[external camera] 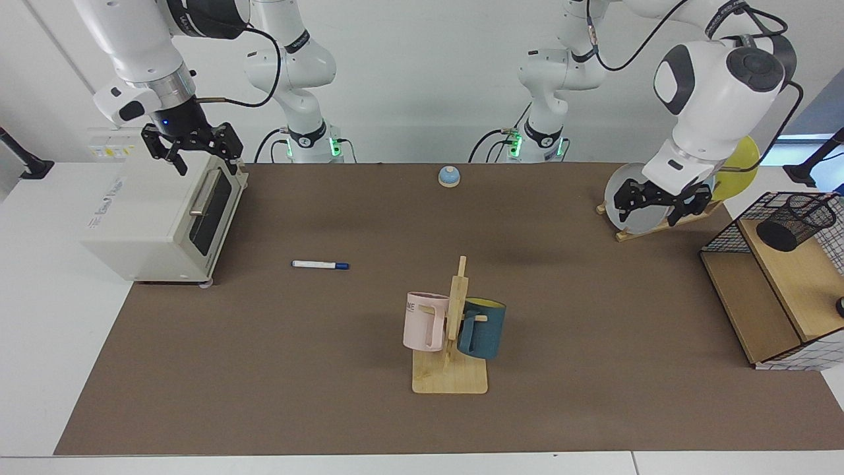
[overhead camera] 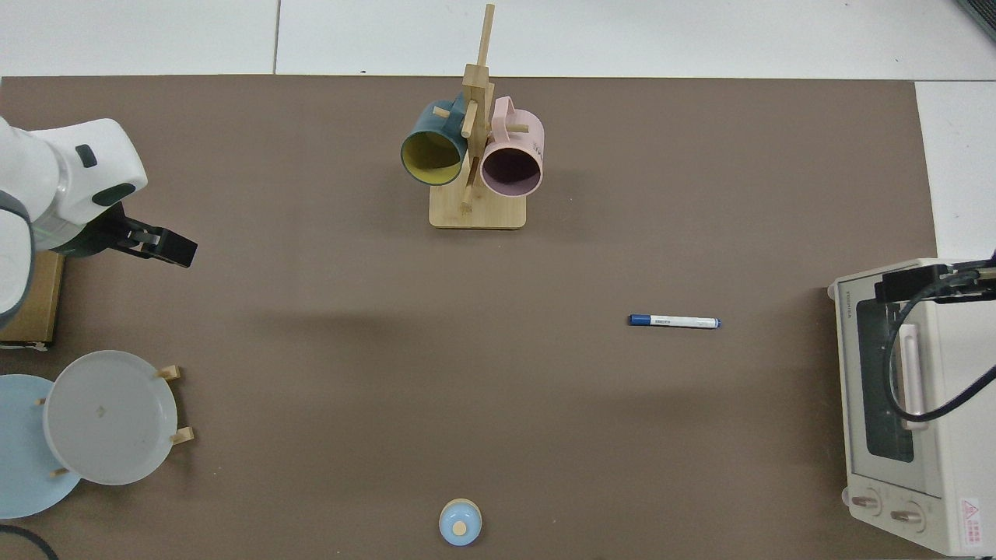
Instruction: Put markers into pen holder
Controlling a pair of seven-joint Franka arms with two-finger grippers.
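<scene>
Marker [external camera: 320, 265] lay flat on the desk [external camera: 422, 396], untouched. Pen holder [external camera: 794, 221] sat tilted in the shelf basket [external camera: 771, 310]. Right gripper [external camera: 192, 158] hung wide above the toaster oven [external camera: 165, 218]; left gripper [external camera: 661, 208] wide, before the plates [external camera: 633, 198].

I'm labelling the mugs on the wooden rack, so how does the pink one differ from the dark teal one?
The pink mug is pale pink outside and deeper pink inside; the teal mug is dark teal with a yellow inside. The pink mug carries dark lettering, while the teal mug shows none. In the facing view the pink mug hangs on the toaster oven side. Both hang tilted on the rack and look alike in size.
</scene>
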